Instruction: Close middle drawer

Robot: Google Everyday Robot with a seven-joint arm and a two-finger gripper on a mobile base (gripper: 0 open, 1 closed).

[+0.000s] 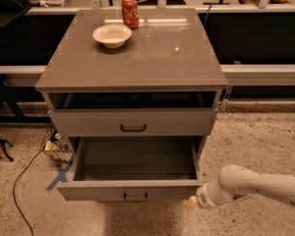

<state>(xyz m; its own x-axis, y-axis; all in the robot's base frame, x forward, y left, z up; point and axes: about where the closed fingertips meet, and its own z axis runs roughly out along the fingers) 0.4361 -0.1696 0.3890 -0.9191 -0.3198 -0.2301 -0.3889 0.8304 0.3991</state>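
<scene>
Grey-beige is what fills your view: a bench (152,58) with drawers under it, standing on a speckled floor (265,136). The middle drawer (93,191) is pulled far out toward you. Its long box lies open from above, and its low front panel with the small black bar handle (135,197) sits near the bottom edge of the view. Above it, the taller-fronted drawer (88,123) with the wider handle (133,128) sticks out only a little, leaving a dark gap under the bench top.

Your claw (192,203) is low, just beside the right front corner of the middle drawer, at about the height of its front panel. You see only a small tan tip at the end of the white arm (255,186), which reaches in from the lower right. The claw is clenched, but you cannot tell whether it touches the panel.

On the bench top a white bowl (112,35) stands toward the back left, with a red soda can (130,12) upright just behind it. Left of the open drawer, a blue tape cross (59,175) marks the floor, and a black cable (19,181) trails nearby.
</scene>
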